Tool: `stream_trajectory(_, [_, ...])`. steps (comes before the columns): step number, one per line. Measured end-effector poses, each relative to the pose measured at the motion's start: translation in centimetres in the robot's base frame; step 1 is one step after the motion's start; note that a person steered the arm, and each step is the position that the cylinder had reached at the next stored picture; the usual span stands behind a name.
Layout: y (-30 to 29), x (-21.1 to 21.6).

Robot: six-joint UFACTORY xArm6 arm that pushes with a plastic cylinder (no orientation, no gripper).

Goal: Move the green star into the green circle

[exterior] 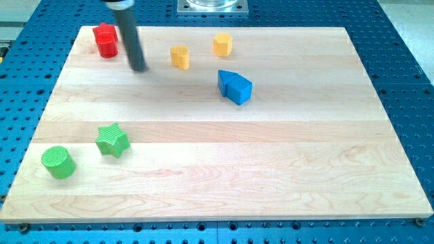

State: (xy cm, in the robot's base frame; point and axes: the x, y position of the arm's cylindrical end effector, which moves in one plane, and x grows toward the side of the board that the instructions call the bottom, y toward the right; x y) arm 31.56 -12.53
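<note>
The green star (pixel 112 140) lies on the wooden board (pixel 271 169) at the view's lower left. The green circle (pixel 58 162), a short cylinder, stands just below and left of the star, a small gap apart. My tip (pixel 139 68) is near the view's top left, well above the star, between the red block (pixel 106 40) and a yellow block (pixel 180 57). It touches no block.
A second yellow block, a hexagon (pixel 222 45), stands near the top centre. Two blue blocks (pixel 234 87) sit together right of centre. A metal mount (pixel 213 6) is at the view's top edge. Blue perforated table surrounds the board.
</note>
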Motion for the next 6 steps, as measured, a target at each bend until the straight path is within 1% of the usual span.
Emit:
stream_trajectory(1, [5.8,-1.2])
stream_trajectory(2, [9.1,-1.6])
stream_trajectory(3, [5.2,1.6])
stream_trajectory(4, [2.0,7.3])
stream_trajectory(5, [4.9,13.3])
stream_trajectory(6, [-1.1,16.3])
